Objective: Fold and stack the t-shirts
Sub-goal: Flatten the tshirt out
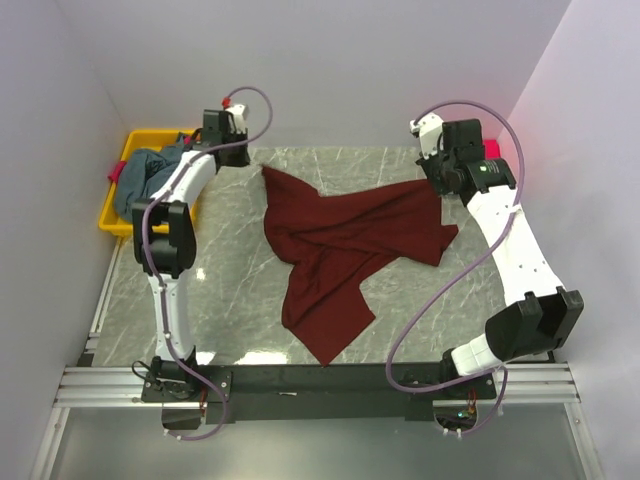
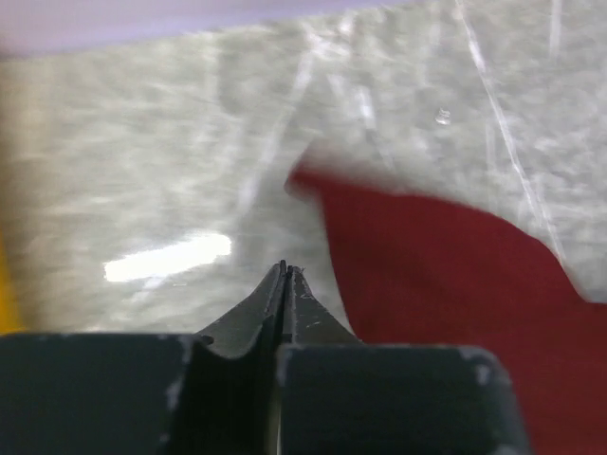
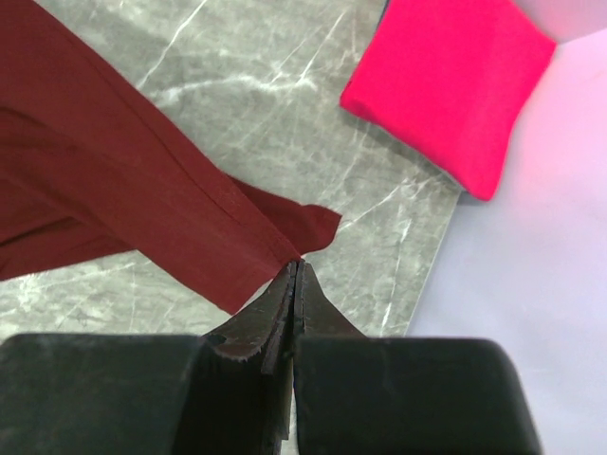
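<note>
The dark maroon t-shirt (image 1: 340,250) lies crumpled and spread over the middle of the table. My right gripper (image 3: 298,262) is shut on a hem at its far right edge (image 3: 142,190), seen from above at the right gripper (image 1: 437,168). Beyond it, a folded pink-red t-shirt (image 3: 446,81) lies in the back right corner (image 1: 491,149). My left gripper (image 2: 285,266) is shut with nothing between its jaws. It hovers over bare table just left of the maroon t-shirt's far left corner (image 2: 446,284), near the left gripper (image 1: 228,140). The grey-blue t-shirt (image 1: 140,178) sits bunched in the bin.
A yellow plastic bin (image 1: 118,225) stands at the table's back left, beside the left arm. White walls close in the back and both sides. The marble table (image 1: 230,280) ends at a metal rail in front by the arm bases.
</note>
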You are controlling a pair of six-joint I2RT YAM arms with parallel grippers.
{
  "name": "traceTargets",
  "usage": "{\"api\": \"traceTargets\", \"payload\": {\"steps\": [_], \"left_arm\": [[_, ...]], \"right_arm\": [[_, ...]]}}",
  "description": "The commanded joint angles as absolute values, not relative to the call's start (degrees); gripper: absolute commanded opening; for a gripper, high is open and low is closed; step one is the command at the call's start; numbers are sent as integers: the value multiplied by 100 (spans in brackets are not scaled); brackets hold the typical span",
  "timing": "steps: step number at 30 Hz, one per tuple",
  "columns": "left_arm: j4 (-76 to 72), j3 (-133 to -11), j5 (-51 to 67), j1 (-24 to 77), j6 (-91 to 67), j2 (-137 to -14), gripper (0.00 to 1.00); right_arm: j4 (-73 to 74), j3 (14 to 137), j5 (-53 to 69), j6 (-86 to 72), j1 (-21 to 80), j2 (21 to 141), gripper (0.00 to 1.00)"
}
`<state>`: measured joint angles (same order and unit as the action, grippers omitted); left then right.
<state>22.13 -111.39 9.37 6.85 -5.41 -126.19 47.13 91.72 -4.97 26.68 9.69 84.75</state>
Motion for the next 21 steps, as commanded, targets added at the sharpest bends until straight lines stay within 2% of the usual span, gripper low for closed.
{"api": "traceTargets", "payload": {"steps": [1, 6, 8, 9, 10, 12, 21], "left_arm": [[2118, -10916, 1116, 888, -606, -12594, 0], [2222, -11222, 1204, 896, -721, -12830, 2], [2460, -11765, 1195, 931, -729, -13077, 22], [2496, -11856, 1169, 949, -677, -13261, 43], [2444, -11909, 1152, 975, -651, -13315, 52], [2382, -12014, 1204, 1072, -528, -13490, 62], [2004, -12778, 1187, 1327, -677, -14317, 67]], "right_arm": [[4623, 9097, -475, 2663, 923, 8473, 0], [4632, 9079, -449, 2681, 914, 8499, 0], [4693, 9097, -396, 2654, 923, 8560, 0], [4719, 9105, -378, 2619, 914, 8569, 0], [4746, 9105, -326, 2602, 923, 8595, 0], [4781, 9044, -299, 2567, 932, 8613, 0], [4843, 8930, -211, 2496, 923, 8631, 0]]}}
